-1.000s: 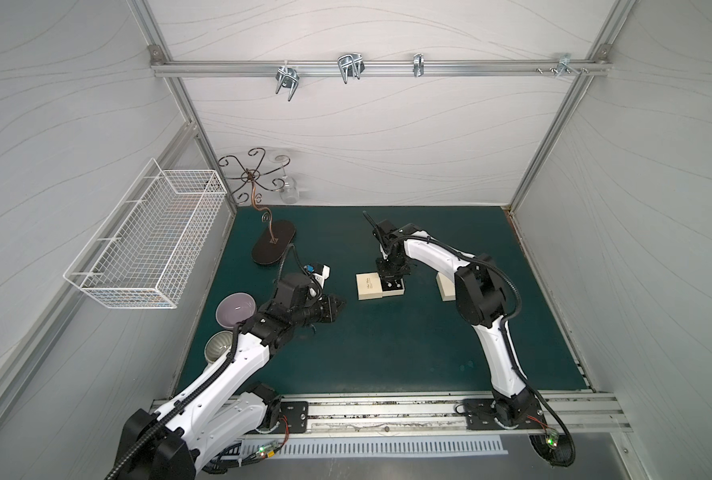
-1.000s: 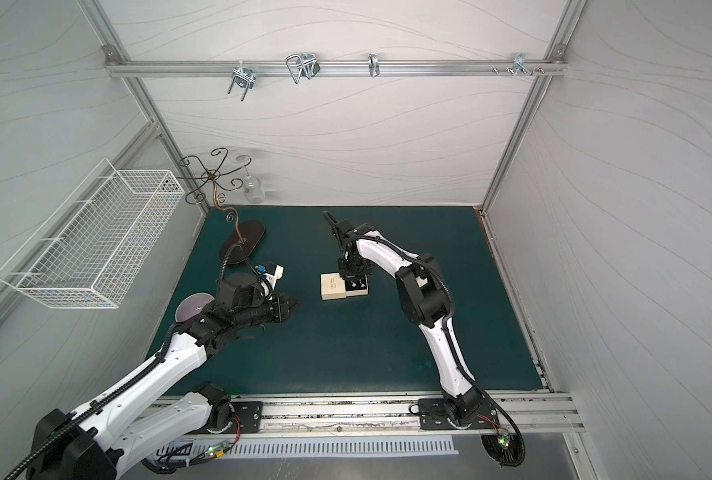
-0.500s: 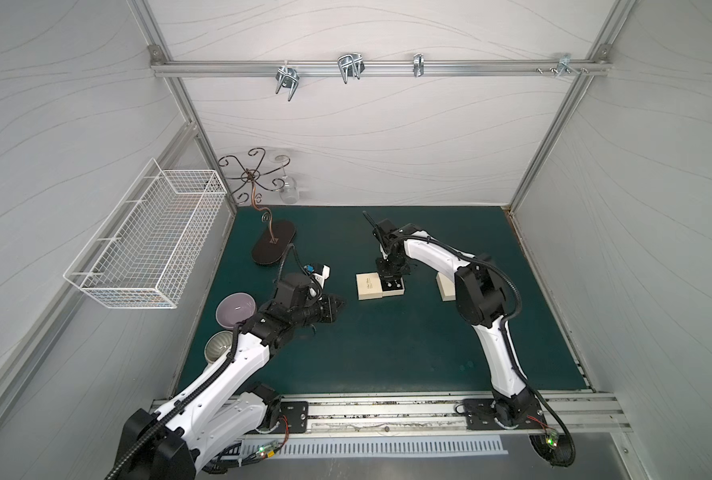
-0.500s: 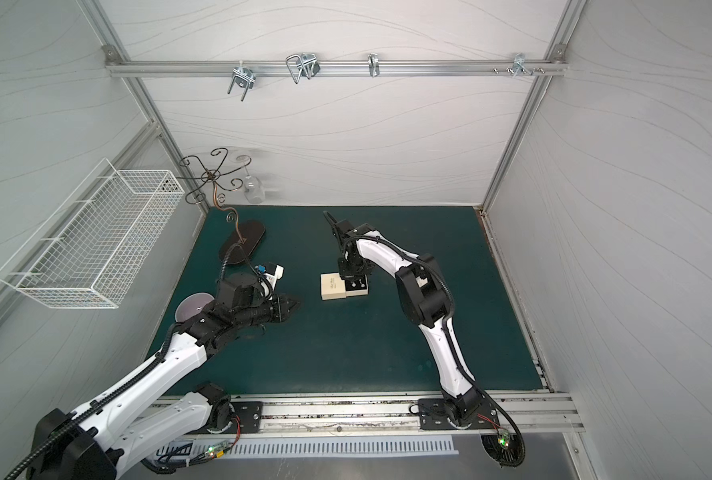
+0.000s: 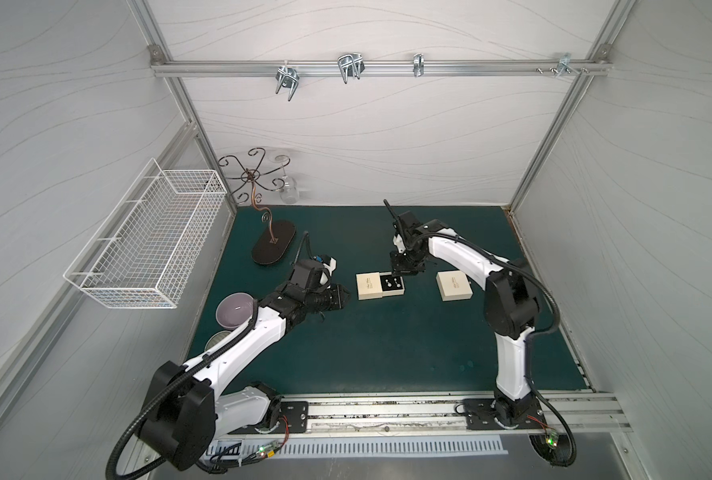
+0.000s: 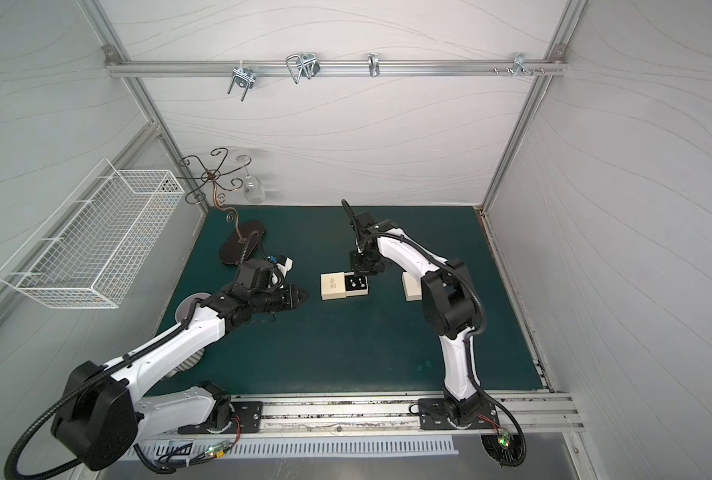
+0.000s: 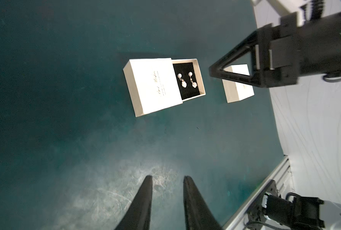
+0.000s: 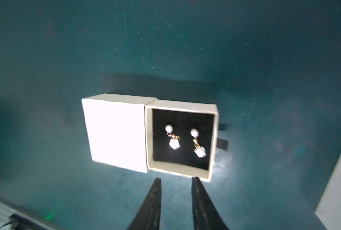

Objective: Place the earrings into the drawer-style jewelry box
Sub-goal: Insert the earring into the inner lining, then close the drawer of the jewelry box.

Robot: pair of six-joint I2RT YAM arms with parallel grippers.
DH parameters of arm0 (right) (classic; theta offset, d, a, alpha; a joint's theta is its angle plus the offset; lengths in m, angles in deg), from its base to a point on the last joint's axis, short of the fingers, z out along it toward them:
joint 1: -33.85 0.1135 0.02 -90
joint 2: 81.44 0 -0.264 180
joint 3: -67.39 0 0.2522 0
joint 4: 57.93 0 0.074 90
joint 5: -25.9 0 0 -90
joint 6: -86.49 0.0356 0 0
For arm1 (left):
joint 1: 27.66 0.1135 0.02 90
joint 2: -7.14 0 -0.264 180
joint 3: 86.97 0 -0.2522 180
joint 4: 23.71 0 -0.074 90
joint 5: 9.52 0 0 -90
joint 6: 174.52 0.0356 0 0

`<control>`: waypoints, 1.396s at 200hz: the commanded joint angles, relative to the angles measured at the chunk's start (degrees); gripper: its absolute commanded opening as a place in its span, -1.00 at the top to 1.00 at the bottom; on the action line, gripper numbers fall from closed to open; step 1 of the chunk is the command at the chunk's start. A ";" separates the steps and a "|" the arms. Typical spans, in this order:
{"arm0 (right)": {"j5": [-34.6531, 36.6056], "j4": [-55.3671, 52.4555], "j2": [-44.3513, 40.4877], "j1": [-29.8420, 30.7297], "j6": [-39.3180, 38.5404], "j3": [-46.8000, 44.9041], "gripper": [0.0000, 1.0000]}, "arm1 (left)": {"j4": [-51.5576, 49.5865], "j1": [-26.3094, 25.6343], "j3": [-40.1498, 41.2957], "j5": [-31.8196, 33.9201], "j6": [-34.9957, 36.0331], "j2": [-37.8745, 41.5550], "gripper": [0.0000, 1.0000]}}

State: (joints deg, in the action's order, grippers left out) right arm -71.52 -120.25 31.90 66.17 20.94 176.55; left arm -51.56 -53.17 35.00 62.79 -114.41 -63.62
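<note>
Set against a second ago, the top views show that both arms have shifted, while both boxes and the pulled-out drawer sit where they sat on the dark green tabletop (image 5: 387, 353)

Counted, near to far: two arms, two claws, one grey round dish (image 5: 217, 341), one lilac bowl (image 5: 233, 311), two cream cardboard boxes, two earrings, one white wire basket (image 5: 138, 266), and one dark scrolled metal stand (image 5: 274, 247) with one clear glass (image 5: 288, 192) hung on it

The open cream drawer-style box (image 5: 368, 286) is the landmark. Its black-lined drawer (image 8: 181, 104) is slid out toward the right arm's side. It holds both earrings (image 8: 173, 142) side by side, each a round pale bead over a gold link and a sparkly white drop. A black pull tab (image 8: 222, 143) sticks out of the drawer's end. The closed second cream box (image 5: 453, 285) lies beyond that end, apart from it. The left claw (image 7: 167, 177) hovers near the box's sleeve side without touching, its fingers a narrow gap apart with nothing between them. The right claw (image 8: 176, 178) hangs just beside the drawer's rim, likewise narrowly parted and holding nothing
</note>
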 commanded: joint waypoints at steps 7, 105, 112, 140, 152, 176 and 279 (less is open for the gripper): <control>-6.82 6.63 -4.61 -4.41 1.66 -7.16 0.28 | 1.00 0.88 -5.25 1.65 -2.47 -6.15 0.14; -20.18 17.34 -0.05 -9.68 5.92 -13.22 0.08 | 6.05 1.73 -14.78 -1.93 -4.47 -26.72 -0.44; -20.27 17.55 0.48 -9.73 6.22 -13.05 0.07 | 6.70 1.71 -15.13 -2.48 -4.56 -27.74 -0.44; -20.88 18.18 1.88 -9.69 6.95 -12.51 0.05 | 7.80 1.79 -16.50 -3.70 -4.57 -30.51 -0.44; -20.71 18.41 2.36 -9.73 7.19 -12.55 0.04 | 8.22 1.79 -16.79 -4.01 -4.74 -31.25 -0.44; -20.66 18.74 3.07 -9.56 7.50 -12.69 0.03 | 8.65 1.79 -17.33 -4.53 -4.82 -32.44 -0.43; -21.61 19.82 6.15 -7.20 8.69 -10.78 0.03 | 10.57 1.70 -19.34 -7.35 -5.09 -35.71 -0.33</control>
State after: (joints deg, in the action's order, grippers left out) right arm -92.14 -100.84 36.93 57.99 28.68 163.74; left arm -43.23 -51.64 18.67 56.71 -119.18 -98.11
